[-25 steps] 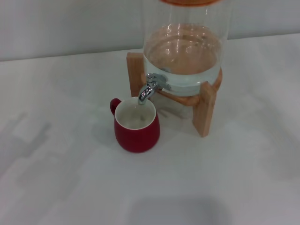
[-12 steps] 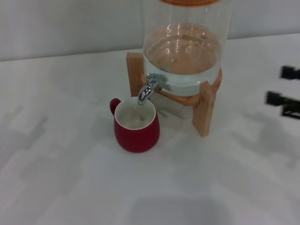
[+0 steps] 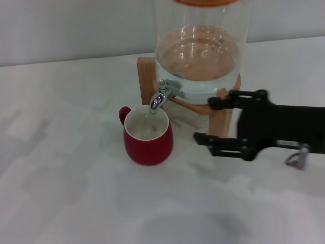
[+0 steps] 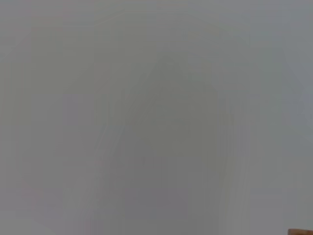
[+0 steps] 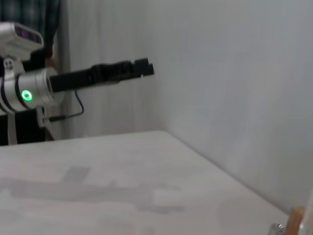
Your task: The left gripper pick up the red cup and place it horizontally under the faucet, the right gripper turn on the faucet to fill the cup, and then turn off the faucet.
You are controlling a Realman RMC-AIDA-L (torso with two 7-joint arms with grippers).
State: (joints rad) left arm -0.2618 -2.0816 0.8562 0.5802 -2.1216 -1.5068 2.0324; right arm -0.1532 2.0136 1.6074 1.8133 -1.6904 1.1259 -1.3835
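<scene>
Cup (image 3: 148, 136) stands upright under faucet (image 3: 161, 96), handle rear-left; right gripper (image 3: 204, 121) lies horizontal toward it, fingers spread.

Red cup (image 3: 148, 143) showing white inside; faucet (image 3: 162, 95) gleaming chrome; right pincer (image 3: 205, 122) showing black; surface (image 3: 76, 193) looking white.

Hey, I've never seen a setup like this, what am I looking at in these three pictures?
It is a two-armed robot at a white table. The head view looks down on a red cup standing under the faucet of a glass water dispenser on a wooden stand. The black right pincer reaches in, open, holding nothing. The right wrist view shows the left pincer far off, raised above the table. The left wrist view shows only a blank grey surface.
</scene>
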